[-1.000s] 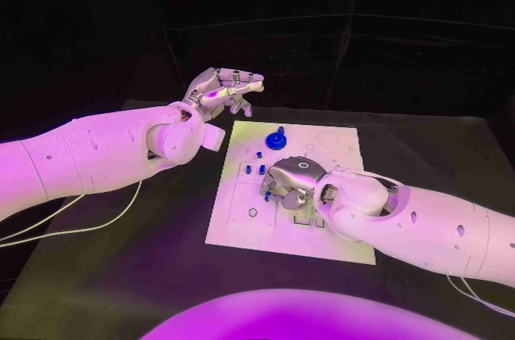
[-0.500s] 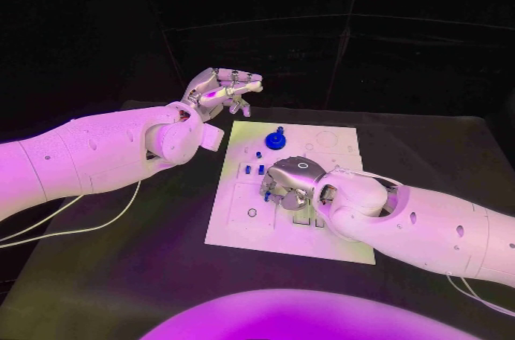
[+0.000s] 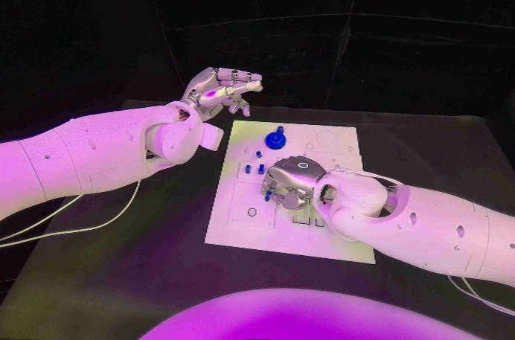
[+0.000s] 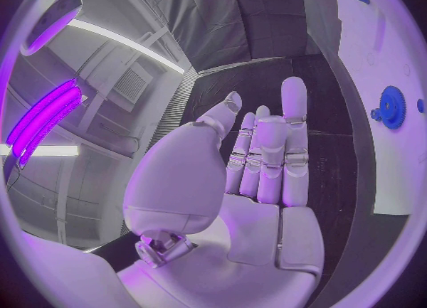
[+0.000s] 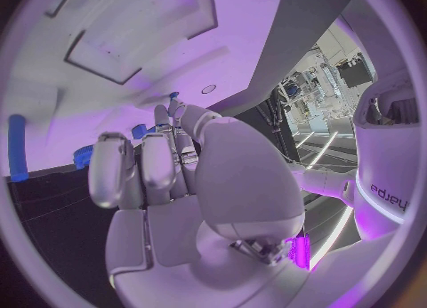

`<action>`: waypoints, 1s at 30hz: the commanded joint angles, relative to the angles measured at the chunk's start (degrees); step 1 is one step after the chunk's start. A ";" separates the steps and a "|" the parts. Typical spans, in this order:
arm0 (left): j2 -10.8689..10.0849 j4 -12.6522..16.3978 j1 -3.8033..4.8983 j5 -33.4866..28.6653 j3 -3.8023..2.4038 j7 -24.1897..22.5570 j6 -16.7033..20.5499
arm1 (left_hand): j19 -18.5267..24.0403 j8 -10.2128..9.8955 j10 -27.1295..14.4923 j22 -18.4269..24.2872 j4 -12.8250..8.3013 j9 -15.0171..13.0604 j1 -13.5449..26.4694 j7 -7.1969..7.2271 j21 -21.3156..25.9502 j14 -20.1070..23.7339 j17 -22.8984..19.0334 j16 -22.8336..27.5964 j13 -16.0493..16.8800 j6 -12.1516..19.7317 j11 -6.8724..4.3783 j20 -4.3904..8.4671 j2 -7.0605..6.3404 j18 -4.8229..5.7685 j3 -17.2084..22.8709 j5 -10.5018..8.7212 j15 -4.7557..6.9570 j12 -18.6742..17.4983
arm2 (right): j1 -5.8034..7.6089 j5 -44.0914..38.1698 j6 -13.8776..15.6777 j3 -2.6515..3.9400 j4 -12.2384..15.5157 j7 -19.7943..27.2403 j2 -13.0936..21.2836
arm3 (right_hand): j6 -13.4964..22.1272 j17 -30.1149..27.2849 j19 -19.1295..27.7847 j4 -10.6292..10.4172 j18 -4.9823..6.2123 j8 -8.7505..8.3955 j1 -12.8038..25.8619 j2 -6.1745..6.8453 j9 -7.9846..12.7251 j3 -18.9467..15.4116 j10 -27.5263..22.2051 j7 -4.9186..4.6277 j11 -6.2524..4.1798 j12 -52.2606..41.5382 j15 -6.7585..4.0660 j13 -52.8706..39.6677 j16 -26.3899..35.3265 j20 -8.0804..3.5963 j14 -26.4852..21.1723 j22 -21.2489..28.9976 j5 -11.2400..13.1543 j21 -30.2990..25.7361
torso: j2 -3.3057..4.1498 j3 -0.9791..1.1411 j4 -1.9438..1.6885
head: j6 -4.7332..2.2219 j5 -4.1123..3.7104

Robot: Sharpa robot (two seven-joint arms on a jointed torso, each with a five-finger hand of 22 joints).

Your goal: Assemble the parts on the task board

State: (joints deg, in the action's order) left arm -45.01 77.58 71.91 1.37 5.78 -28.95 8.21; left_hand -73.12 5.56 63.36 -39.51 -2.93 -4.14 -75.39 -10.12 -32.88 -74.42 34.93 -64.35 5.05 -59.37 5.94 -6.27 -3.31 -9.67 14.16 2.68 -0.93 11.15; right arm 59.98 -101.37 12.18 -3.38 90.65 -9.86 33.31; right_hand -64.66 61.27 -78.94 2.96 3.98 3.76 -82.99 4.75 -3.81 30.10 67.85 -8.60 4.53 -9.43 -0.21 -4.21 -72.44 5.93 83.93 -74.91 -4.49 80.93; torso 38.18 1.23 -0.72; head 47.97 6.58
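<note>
Left hand (image 3: 222, 91): we see it raised off the board's 10 o'clock corner, fingers straight, holding nothing.
Task board (image 3: 242, 225): blue gear (image 3: 276, 140) stands at 12 o'clock.
Right hand (image 3: 289, 185): low over mid-board; grasp unclear. We should descend slowly, staying aligned.

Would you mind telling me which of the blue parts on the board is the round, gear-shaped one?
It is the blue gear near the board's far edge. The other blue parts nearer the right hand are small, slim pegs.
</note>
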 commanded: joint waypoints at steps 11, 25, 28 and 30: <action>0.00 0.05 0.11 -0.28 -0.05 -0.18 -0.75 | 0.38 0.28 -0.50 0.05 -0.14 0.09 -0.44 -0.09 0.27 0.26 -0.05 0.20 -0.09 0.41 0.09 -0.14 0.00 -0.77 -0.10 0.23 0.06 0.22 | 0.07 -1.19 -2.69 0.03 0.10 -0.95 -0.60 | -0.11 -0.17 -0.17 0.25 -0.29 0.09 0.99 0.22 -0.10 0.09 -0.28 -0.38 0.27 -0.21 0.22 -0.08 -0.17 0.24 1.48 -0.90 -0.03 0.28 | 0.00 -0.01 -0.02 | 0.17 -0.05; -0.06 -0.35 0.12 -0.28 -0.05 0.26 -1.13 | 0.37 0.31 -0.64 0.14 -0.19 0.10 -0.55 -0.13 0.37 0.36 -0.28 0.32 -0.11 0.52 0.12 -0.14 0.02 -0.77 -0.10 0.23 0.04 0.30 | 0.08 -0.99 -2.86 0.03 -0.15 -1.40 -1.21 | 0.55 -0.67 0.06 0.01 -0.21 -0.05 3.45 1.08 -0.04 -1.63 -0.93 -0.41 0.33 -0.07 0.32 -0.05 -0.18 0.36 1.35 -0.60 -1.17 0.02 | -0.05 -0.01 0.01 | 0.14 0.04; -0.07 -0.38 0.12 -0.28 -0.05 0.34 -1.20 | 0.37 0.31 -0.66 0.15 -0.19 0.10 -0.55 -0.14 0.39 0.37 -0.29 0.32 -0.11 0.54 0.13 -0.14 0.02 -0.77 -0.12 0.23 0.04 0.32 | 0.08 -0.97 -2.29 0.03 -0.32 -1.56 -1.18 | 2.34 -1.30 0.60 -0.19 -0.07 -0.32 4.26 1.53 0.18 -2.04 -2.74 -0.96 0.89 0.81 0.76 0.29 0.14 0.60 1.16 0.10 -1.31 -0.47 | -0.04 -0.02 -0.02 | 0.10 -0.01; -0.07 -0.41 0.12 -0.28 -0.05 0.39 -1.22 | 0.37 0.32 -0.67 0.16 -0.19 0.10 -0.55 -0.14 0.39 0.37 -0.29 0.33 -0.11 0.54 0.13 -0.14 0.01 -0.77 -0.12 0.23 0.04 0.32 | 0.08 -0.90 -2.03 0.03 -0.39 -1.56 -1.17 | 4.25 -2.27 1.47 -0.41 0.19 -0.34 5.01 2.11 0.26 -2.42 -4.81 -1.60 1.56 1.80 1.30 0.57 0.70 0.99 0.87 1.22 -1.42 -1.25 | -0.02 0.00 -0.02 | 0.08 0.02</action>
State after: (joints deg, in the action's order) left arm -45.06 77.18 71.91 1.34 5.78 -28.58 7.84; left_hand -73.12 5.56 63.15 -39.42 -2.93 -4.14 -75.39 -10.33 -32.89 -74.43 34.69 -64.35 4.99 -59.16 6.15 -6.27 -3.31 -9.66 14.16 2.68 -0.94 11.15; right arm 60.01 -102.11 9.79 -3.34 90.26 -11.06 32.14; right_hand -61.22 59.45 -78.00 2.62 4.00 3.77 -78.45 6.72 -3.61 28.00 63.89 -9.94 5.76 -8.08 0.75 -3.77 -72.14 6.87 84.02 -74.20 -5.53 80.05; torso 38.14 1.22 -0.74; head 48.07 6.61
